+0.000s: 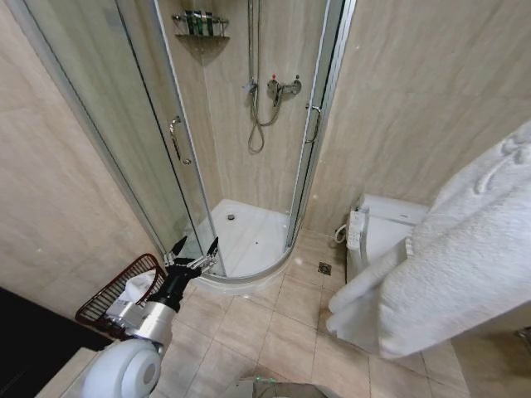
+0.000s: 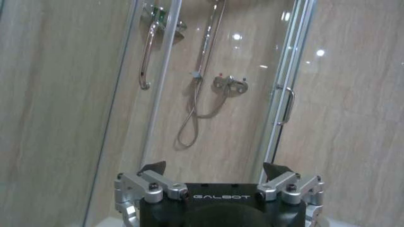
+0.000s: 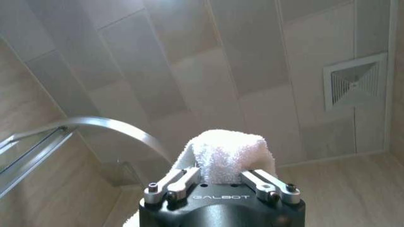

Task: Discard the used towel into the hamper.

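A white towel point(image 3: 228, 153) is seen clamped between the closed fingers of the right gripper point(image 3: 222, 182), a bunched fold standing up above the jaws with the ceiling behind it; in the head view the same towel point(image 1: 452, 257) is seen hanging in a broad, thick drape at the right, in front of the toilet point(image 1: 377, 228). The left gripper point(image 1: 193, 249) is held with its fingers spread wide and empty, just beside the hamper point(image 1: 104, 303), which stands on the tiled floor at the lower left, close to the shower enclosure point(image 1: 241, 133), with something white already lying inside it. The towel and the hamper are well apart, on opposite sides of the robot. The towel is judged to be soft, limp and fairly bulky, light but prone to trailing and snagging on the hamper's wire rim. A grip on a gathered fold, as taken now, is judged secure, though the loose hanging length would need to be lowered in first.
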